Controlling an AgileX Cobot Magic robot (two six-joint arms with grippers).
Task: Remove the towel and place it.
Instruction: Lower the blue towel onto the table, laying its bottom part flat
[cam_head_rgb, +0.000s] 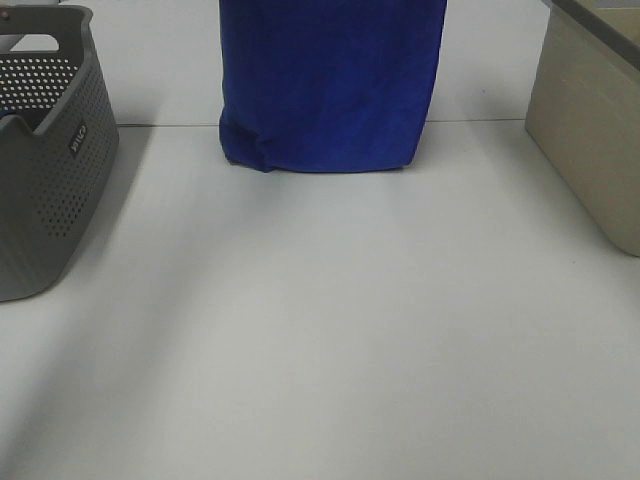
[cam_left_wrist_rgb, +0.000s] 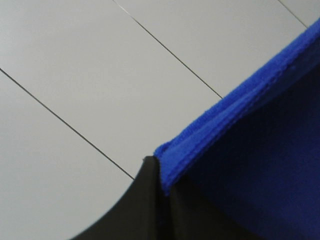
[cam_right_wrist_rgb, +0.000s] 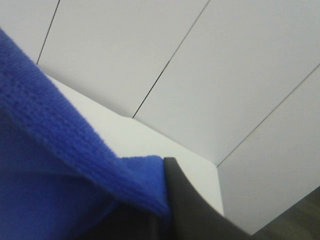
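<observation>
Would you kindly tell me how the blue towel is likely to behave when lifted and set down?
Probably floppy: the towel hangs straight and its lower corner buckles at the table. Likely grippy, not slippery, judging by its fuzzy hemmed edge pinched in both jaws.

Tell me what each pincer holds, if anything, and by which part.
Both are shut on the towel: the left pincer pinches its hemmed edge, the right pincer the hem too.

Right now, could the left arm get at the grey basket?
Probably not freely: the left gripper is shut on an edge of the towel, which hangs spread between it and the right gripper. Nothing else stands before the grey basket.
</observation>
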